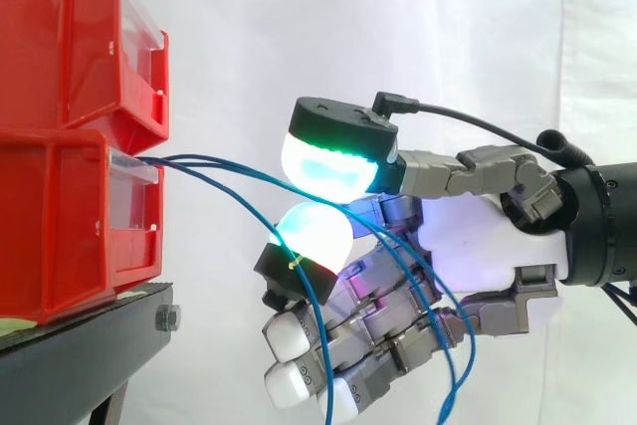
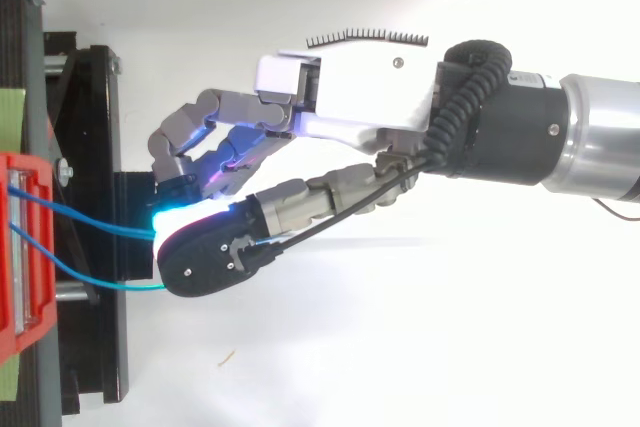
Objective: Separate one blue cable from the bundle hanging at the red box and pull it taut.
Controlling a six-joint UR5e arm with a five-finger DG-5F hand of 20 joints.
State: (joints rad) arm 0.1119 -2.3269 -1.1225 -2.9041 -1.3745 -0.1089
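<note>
Nearest, the loose cable (image 2: 110, 287) sags from the box (image 1: 60, 236) and crosses in front of the lower finger of the hand (image 1: 478, 236), then hangs down past it; it seems to lie against the finger rather than being gripped. Just behind it the chosen cable (image 2: 90, 215) leaves the same box and runs right into the narrow gap between two glowing pads (image 1: 333, 166); the thumb and one finger are pressed together there, pinching that cable as far as I can judge, though the contact itself is hidden; beyond the pinch it droops low to the right. Farther back the other fingers reach out ahead of the palm, only partly bent, holding nothing.

Both cables look slack, so the pull is the step in hand. To do it well, hold the pinch firm and draw the hand right, away from the box, along the line of the cable and not downward; go slowly, so the loose one slides off the lower finger instead of being dragged along; stop once the span to the box runs straight, since a harder tug could jerk the box on its stand (image 1: 90, 345).
</note>
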